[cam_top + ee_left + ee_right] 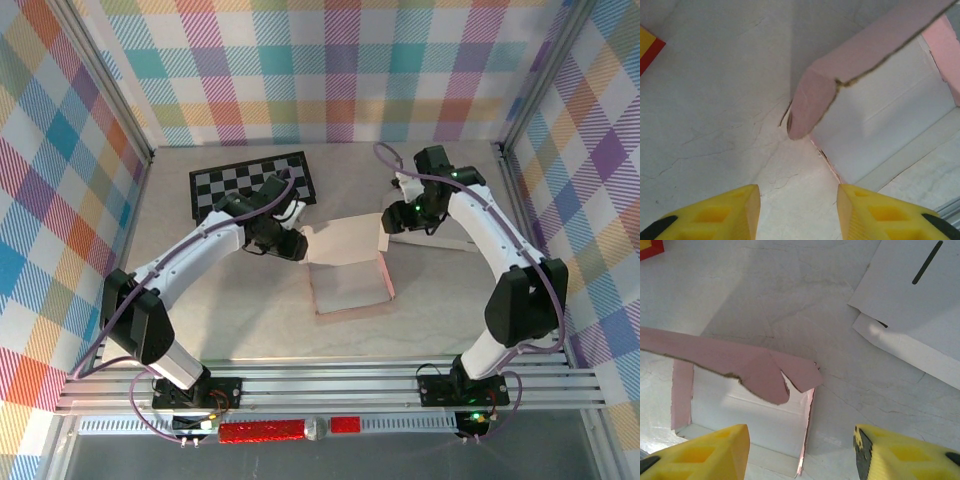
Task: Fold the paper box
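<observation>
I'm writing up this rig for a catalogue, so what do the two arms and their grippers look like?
Both the left arm and right arm have white tubular links joined by black joint housings, with a thin purple cable looping along each. The gripper fingers are yellow moulded blocks with recessed pockets and black edging.

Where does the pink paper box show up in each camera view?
Top external: paper box near the centre of the picture.
Left wrist: paper box in the upper right.
Right wrist: paper box in the lower left.
Shared landmark: its raised pink flap, standing along one edge.
</observation>
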You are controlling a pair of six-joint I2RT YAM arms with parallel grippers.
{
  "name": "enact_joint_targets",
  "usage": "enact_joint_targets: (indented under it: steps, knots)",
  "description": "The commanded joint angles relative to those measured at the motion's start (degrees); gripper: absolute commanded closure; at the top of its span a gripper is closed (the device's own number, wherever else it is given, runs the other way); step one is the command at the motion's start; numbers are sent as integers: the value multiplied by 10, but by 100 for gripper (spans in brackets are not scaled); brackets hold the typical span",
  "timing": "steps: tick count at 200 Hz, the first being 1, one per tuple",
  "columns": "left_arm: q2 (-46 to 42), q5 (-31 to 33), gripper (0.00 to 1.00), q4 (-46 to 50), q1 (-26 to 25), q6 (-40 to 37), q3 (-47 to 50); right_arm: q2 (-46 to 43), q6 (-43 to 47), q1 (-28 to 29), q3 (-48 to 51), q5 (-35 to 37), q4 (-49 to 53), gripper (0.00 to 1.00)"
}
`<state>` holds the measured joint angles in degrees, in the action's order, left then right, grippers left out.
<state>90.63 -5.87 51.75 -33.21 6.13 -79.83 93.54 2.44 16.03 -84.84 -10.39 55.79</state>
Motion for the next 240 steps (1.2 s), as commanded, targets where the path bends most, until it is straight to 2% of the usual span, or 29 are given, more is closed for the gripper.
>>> enact_joint_targets:
  steps: [1,26,62,129,180,240]
  knots:
    - [13,3,57,-15,5,-6,-9,7,19,5,1,-9,-13,44]
    - [27,6,58,-22,5,-5,-17,16,20,10,-7,-11,-21,46]
    - [44,8,60,-23,7,-6,-28,41,27,25,-19,-8,-18,53]
    - [64,-3,74,-28,8,-5,-40,52,26,28,-24,5,-26,65]
    - [74,-5,76,-31,8,-3,-47,54,27,37,-23,18,-29,79]
    - [79,2,81,-35,8,7,-50,52,20,47,-17,44,-40,87]
